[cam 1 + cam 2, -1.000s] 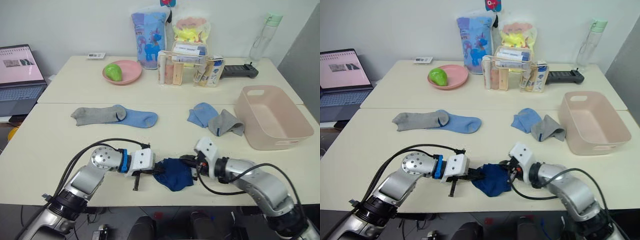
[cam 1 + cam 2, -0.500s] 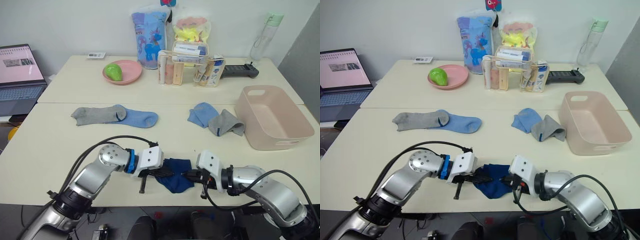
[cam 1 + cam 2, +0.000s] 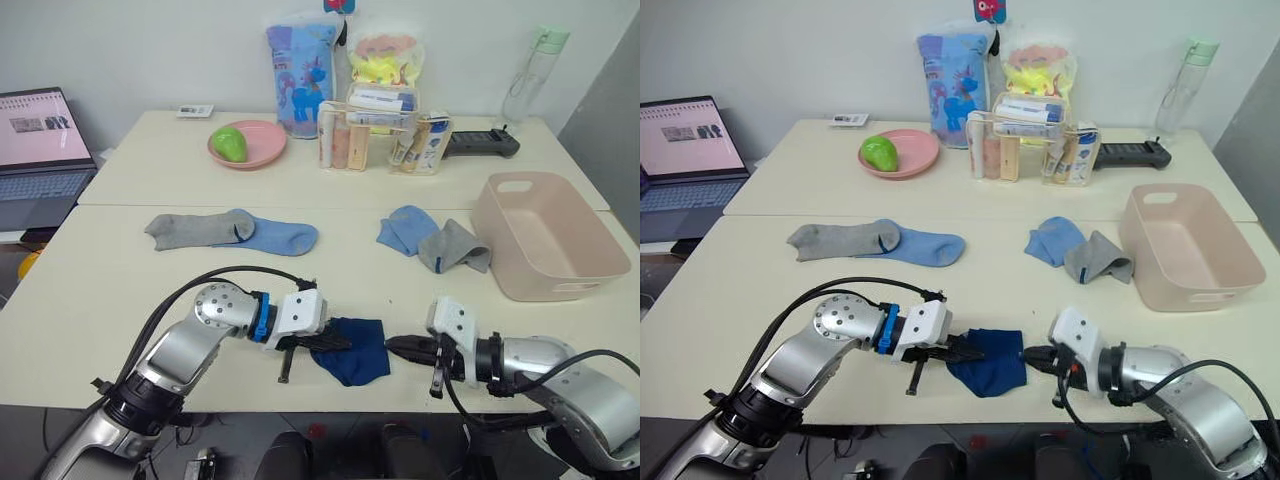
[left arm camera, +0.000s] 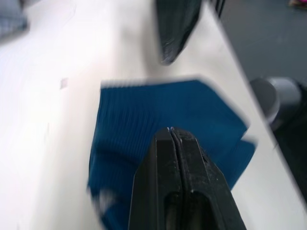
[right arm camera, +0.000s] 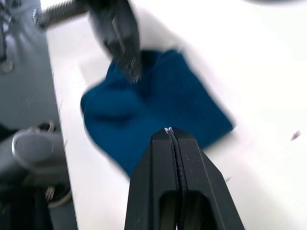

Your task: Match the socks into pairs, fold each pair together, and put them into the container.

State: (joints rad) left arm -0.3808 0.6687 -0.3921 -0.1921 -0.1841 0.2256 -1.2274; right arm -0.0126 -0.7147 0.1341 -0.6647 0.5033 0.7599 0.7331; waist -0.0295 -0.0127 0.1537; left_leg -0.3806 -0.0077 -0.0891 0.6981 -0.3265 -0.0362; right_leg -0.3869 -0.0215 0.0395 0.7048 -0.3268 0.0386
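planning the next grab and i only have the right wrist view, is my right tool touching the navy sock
Observer: No. The right tool is shut and just clear of the navy sock, on its right side.
Operator: where's the tub
Observer: The pink tub stands further back on the right.
Operator: any other socks out
Observer: Yes. A grey sock overlaps a light blue sock left of centre; a second light blue sock and second grey sock lie near the tub.

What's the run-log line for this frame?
left gripper: shut, tips on navy socks | right gripper: shut, beside them | container: empty | grey and light-blue socks: unpaired
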